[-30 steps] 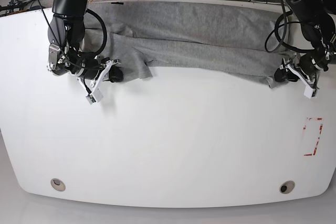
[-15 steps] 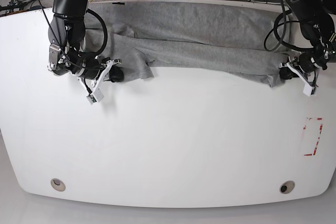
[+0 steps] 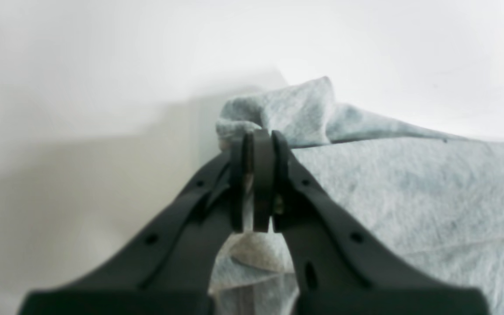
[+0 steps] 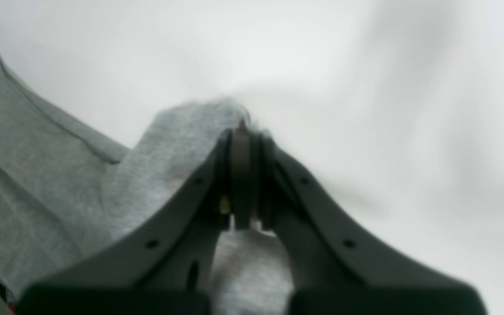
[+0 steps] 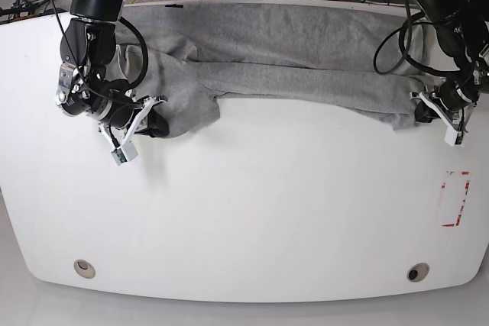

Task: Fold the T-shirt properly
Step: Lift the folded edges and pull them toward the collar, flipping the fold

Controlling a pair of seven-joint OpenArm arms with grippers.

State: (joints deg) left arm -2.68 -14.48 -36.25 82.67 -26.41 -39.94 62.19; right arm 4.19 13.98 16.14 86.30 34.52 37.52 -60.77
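Right gripper (image 5: pixel 155 122) first, at the left of the base view: jaws pinched tight on a bunched corner of the shirt (image 5: pixel 290 51), grey cloth puffing up just past the tips and sagging under them. Probably one bottom corner, grabbed so the near edge can be carried as a straight line.

Between the two grippers: shirt lying across the far side of the table (image 5: pixel 244 211), stretched sideways, near edge already doubled into a long band. No lettering visible, so likely print-side down or tucked inside the fold. Bare white table on the near side of both jaws, plenty of room to pull towards.

Left gripper (image 5: pixel 422 112), at the right of the base view: jaws together too, clamped on the opposite corner, a little peak of fabric sticking out beyond the tips, more cloth spreading off to one side. Red tape outline (image 5: pixel 456 198) on the table on the near side of it, well apart, purpose unclear.

Guessing both corners held for a matched move, keeping the edge taut so the fold lands even. Risk: thin pinch, easy slip.
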